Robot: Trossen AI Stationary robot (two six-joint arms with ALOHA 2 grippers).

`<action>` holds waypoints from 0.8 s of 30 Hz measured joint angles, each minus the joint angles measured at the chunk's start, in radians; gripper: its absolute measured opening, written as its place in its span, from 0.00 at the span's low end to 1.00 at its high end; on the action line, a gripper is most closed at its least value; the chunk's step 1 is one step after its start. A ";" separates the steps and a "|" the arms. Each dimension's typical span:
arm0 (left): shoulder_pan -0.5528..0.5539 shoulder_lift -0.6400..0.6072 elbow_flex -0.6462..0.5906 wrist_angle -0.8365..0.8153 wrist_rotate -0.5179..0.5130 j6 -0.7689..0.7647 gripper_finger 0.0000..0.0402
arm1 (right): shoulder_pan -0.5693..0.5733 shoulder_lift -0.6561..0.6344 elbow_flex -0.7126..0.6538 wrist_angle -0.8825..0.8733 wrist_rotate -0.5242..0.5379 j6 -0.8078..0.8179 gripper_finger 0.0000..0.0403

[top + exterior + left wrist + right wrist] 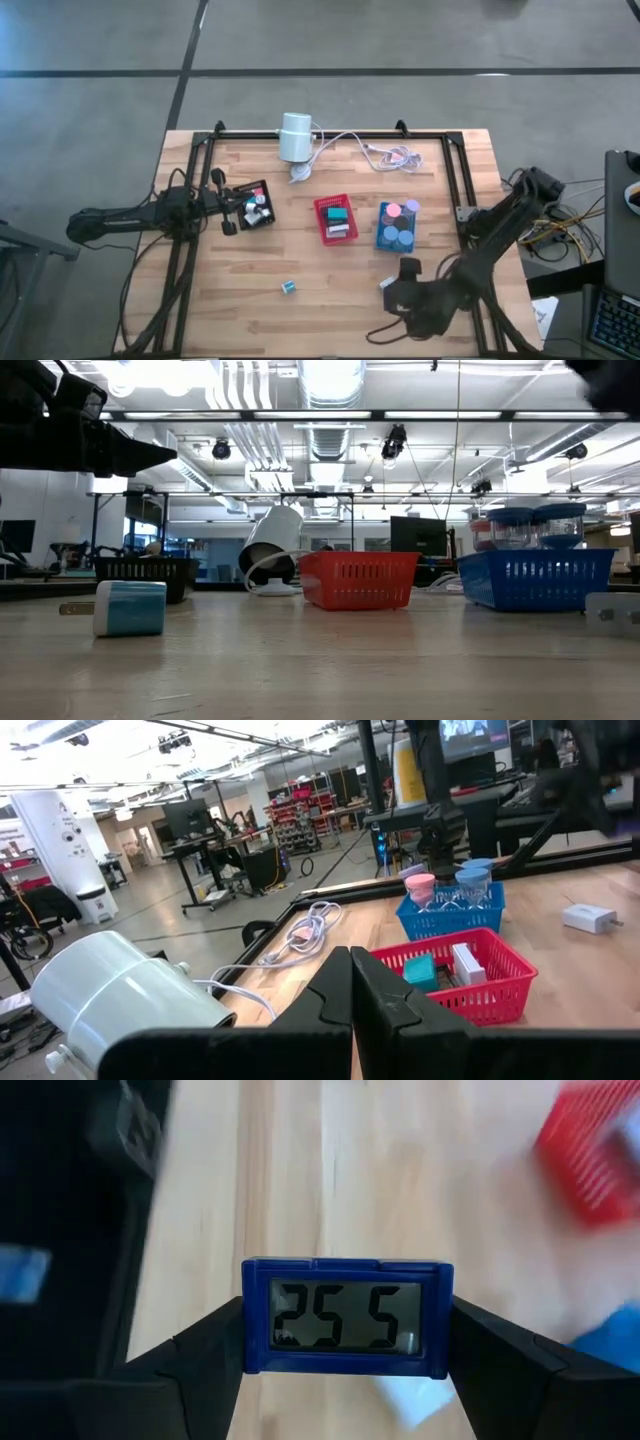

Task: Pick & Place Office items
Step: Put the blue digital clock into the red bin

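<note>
right gripper [345, 1342] gripping blue clock [345, 1317], above table [300, 1170]

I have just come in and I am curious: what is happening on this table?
The right gripper holds a small blue digital clock between its fingers, above the wooden table at its near right part. The left gripper, shut and empty, waits at the black tray. A teal block lies loose; red tray and blue tray hold other items.

Overhead and table-level views share the red tray [334, 218]
</note>
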 joint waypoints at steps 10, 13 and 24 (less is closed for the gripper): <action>0.000 0.000 0.000 0.000 0.000 -0.004 0.00 | -0.116 -0.330 -0.185 0.442 0.015 -0.479 0.69; 0.000 0.000 0.000 0.000 0.000 -0.004 0.00 | -0.170 -0.439 -0.286 0.576 -0.037 -0.573 0.69; 0.000 0.000 0.000 -0.001 0.000 -0.004 0.00 | -0.278 -0.881 -0.605 0.825 -0.012 -0.741 0.69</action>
